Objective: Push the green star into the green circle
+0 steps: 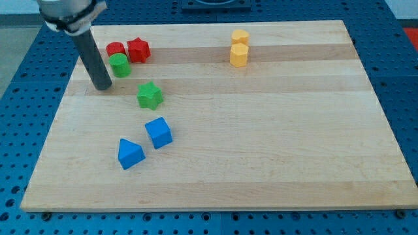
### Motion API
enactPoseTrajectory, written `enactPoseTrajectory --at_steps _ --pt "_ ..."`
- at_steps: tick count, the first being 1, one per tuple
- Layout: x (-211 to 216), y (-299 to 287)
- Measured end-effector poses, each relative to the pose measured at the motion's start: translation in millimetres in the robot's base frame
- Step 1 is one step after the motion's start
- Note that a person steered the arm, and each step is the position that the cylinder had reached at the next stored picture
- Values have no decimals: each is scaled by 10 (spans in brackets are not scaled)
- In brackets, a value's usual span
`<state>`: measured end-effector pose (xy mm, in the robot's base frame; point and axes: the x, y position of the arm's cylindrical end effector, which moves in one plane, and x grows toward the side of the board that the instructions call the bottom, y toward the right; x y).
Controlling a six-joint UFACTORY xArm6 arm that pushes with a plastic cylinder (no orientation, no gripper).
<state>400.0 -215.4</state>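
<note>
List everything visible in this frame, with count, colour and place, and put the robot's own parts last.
green star: one, green, left half of the board, below and right of the green circle
green circle: one, green, upper left, touching the red circle
red circle: one, red, upper left
red star: one, red, just right of the red circle
blue cube: one, blue, lower left
blue wedge: one, blue, below and left of the cube
yellow blocks: two, yellow, top centre, one above the other
board: one, light wood
my tip: one, dark rod, left of the green circle, up-left of the star
</note>
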Motion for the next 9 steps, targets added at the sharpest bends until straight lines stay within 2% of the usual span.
enactPoseTrajectory --at_steps 1,2,3,4,6,8,9 --pt "359 525" --pt "542 989" --pt "773 1234" --pt "703 1460" --pt "66 599" --pt "137 652" --pt "-249 651"
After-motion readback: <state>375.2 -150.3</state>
